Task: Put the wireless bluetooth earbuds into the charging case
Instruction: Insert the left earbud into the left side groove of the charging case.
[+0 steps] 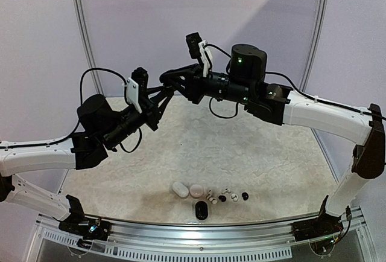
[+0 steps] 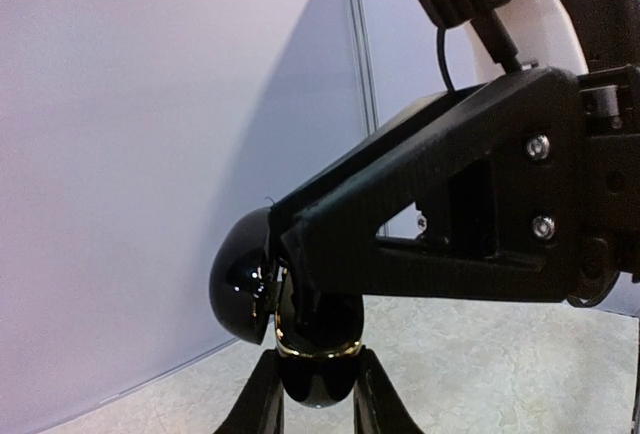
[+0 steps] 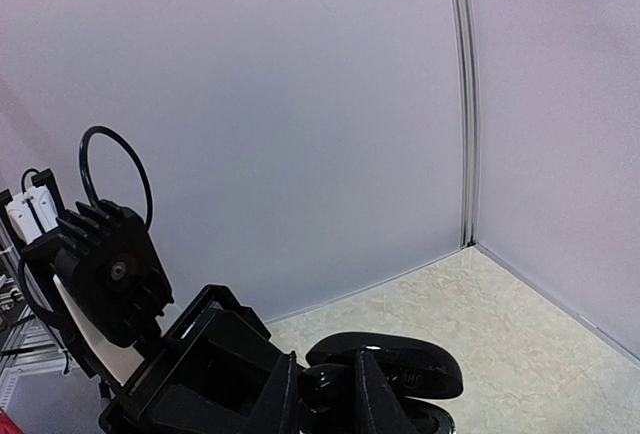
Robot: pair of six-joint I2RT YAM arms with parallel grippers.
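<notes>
Both arms are raised well above the pale, stone-patterned tabletop (image 1: 259, 153) and meet in mid-air, wrists angled towards each other. The left arm folds up from its base and reaches up and to the right. Its left gripper (image 2: 315, 409) is clenched from below on the body of an open glossy black pebble-shaped charging case (image 2: 312, 379), whose lid (image 2: 240, 284) is swung aside.

The right arm arches high over the tabletop and stretches leftward. The right gripper (image 3: 322, 394) noses into the gap between lid and body. Its fingers (image 3: 372, 386) stand close together with something glossy black between them. I cannot tell whether that is an earbud or the case's edge, so its grip is unclear.

Near the front edge of the tabletop lie the loose small white and black wireless earbuds (image 1: 234, 197) in a short row. Just left of them are a white oval case (image 1: 180, 189) and a pinkish oval case (image 1: 196, 191), and a closed black oval case (image 1: 201, 211) lies nearer the edge.
</notes>
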